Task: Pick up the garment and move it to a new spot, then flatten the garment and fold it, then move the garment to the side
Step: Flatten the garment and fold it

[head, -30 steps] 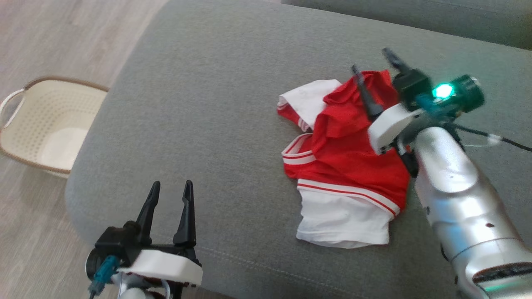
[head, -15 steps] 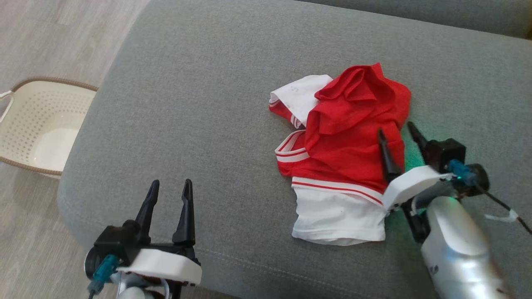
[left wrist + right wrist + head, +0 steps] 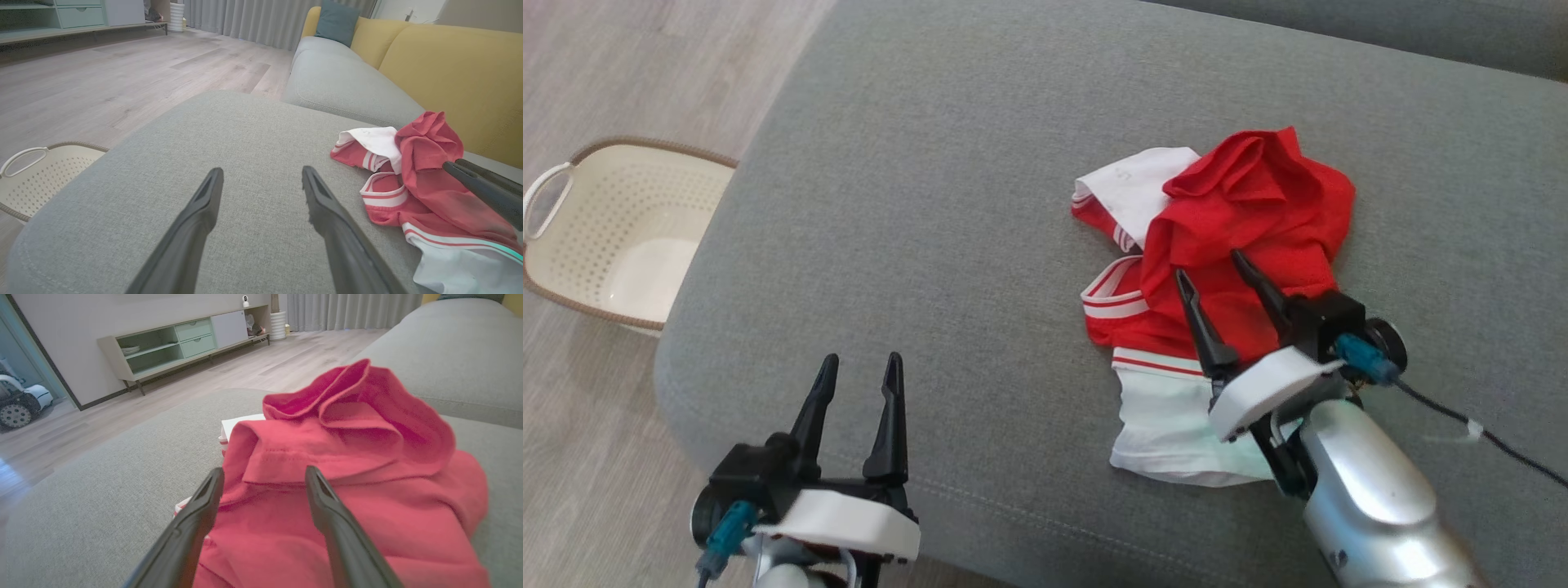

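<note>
A red and white garment (image 3: 1225, 245) lies crumpled in a heap on the grey sofa seat (image 3: 931, 212), right of centre in the head view. My right gripper (image 3: 1209, 265) hovers over the heap's near part, open, nothing between its fingers. The right wrist view looks along those fingers onto the red folds of the garment (image 3: 347, 477). Down at the lower left, my left gripper (image 3: 862, 363) stands open over the seat's front edge, well away from the cloth. Its wrist view shows the garment (image 3: 425, 171) off to the right, with the right gripper's fingers (image 3: 482, 190) above it.
A cream perforated laundry basket (image 3: 605, 237) stands on the wooden floor left of the sofa. A yellow backrest (image 3: 449, 69) runs behind the seat. Across the room a low sideboard (image 3: 184, 343) lines the wall. Bare grey cushion stretches left of the garment.
My right arm has drawn back from the far side of the heap toward me and now sits over its near part, still open. The left gripper has stayed put; the camera shifted slightly.
</note>
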